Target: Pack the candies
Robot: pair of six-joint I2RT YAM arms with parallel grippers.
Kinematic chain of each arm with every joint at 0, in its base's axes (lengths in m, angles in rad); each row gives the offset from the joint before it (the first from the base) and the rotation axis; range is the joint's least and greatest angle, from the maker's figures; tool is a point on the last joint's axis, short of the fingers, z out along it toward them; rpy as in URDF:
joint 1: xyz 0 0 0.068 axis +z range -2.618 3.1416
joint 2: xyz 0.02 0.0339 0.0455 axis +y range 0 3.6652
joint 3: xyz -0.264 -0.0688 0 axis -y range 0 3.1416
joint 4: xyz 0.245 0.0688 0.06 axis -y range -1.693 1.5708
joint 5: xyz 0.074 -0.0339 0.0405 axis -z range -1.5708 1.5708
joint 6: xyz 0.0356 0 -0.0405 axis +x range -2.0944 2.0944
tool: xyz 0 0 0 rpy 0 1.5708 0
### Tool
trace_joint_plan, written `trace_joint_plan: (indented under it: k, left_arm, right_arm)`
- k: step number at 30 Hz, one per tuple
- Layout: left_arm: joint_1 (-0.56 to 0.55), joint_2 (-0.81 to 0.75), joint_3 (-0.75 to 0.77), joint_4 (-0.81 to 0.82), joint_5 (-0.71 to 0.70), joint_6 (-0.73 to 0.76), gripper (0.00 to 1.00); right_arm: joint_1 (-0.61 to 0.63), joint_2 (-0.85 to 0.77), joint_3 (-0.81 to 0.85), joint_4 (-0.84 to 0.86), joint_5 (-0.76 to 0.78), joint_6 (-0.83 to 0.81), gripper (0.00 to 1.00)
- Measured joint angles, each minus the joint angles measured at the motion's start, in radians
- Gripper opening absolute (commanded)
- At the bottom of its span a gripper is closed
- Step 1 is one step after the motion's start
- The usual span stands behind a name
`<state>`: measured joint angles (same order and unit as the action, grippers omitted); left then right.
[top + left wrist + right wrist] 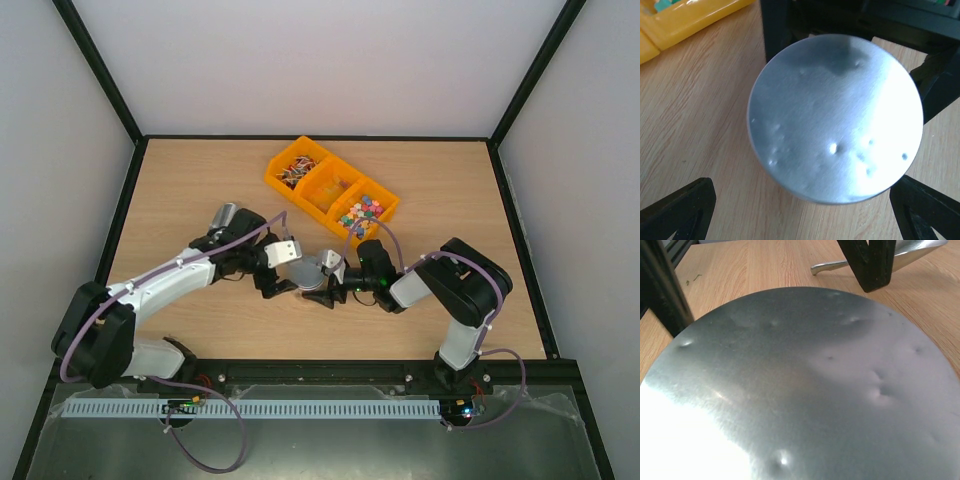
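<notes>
- The candies (362, 210) lie sorted in an orange three-part tray (275, 183) near the middle of the counter's (200, 180) far edge: red-white-dark pieces in its left part, amber in the middle, pastel cubes on the right
- None is out of the tray, so packing looks barely begun
- Both arms meet at the centre of the counter around a grey round disc (835, 115), probably the lid or container the sweets are meant for; they approach it from opposite sides, likely so that one can steady it while the other works
- The left arm (170, 275) comes in from the near-left corner; the left jaws stand wide apart, their tips either side of the disc's near rim, apart from it and holding nothing
- The right arm (460, 285) reaches in from the near-right corner; the disc fills its wrist view and hides the right jaws, so I cannot tell how far apart they are or whether they grip it
- A silver scoop (915, 251) rests on the counter to the left of the disc, behind the left arm, within reach of either arm
</notes>
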<state>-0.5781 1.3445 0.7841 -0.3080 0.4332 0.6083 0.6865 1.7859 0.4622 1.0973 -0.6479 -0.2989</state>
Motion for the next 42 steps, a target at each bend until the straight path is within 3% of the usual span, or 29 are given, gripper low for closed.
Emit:
trace_joint_plan:
  k: [10, 17, 21, 29, 42]
  left_arm:
    - [0.103, -0.014, -0.003, -0.01, 0.013, 0.031, 0.98]
    - [-0.016, -0.087, -0.042, 0.013, 0.031, 0.072, 0.95]
    - [-0.058, -0.086, -0.054, 0.064, 0.017, 0.058, 0.85]
    - [-0.091, -0.085, -0.072, 0.121, 0.016, 0.112, 0.48]
    - [-0.096, -0.066, -0.073, 0.099, 0.059, 0.29, 0.29]
  right_arm:
    - [0.0, 0.0, 0.0, 0.001, -0.004, -0.004, 0.68]
    - [0.003, 0.0, 0.0, 0.001, 0.002, 0.002, 0.68]
    - [0.005, 0.0, 0.0, 0.001, 0.006, 0.008, 0.68]
    - [0.007, 0.0, 0.0, 0.002, 0.014, 0.014, 0.68]
    - [0.007, 0.0, 0.0, 0.004, 0.019, 0.019, 0.62]
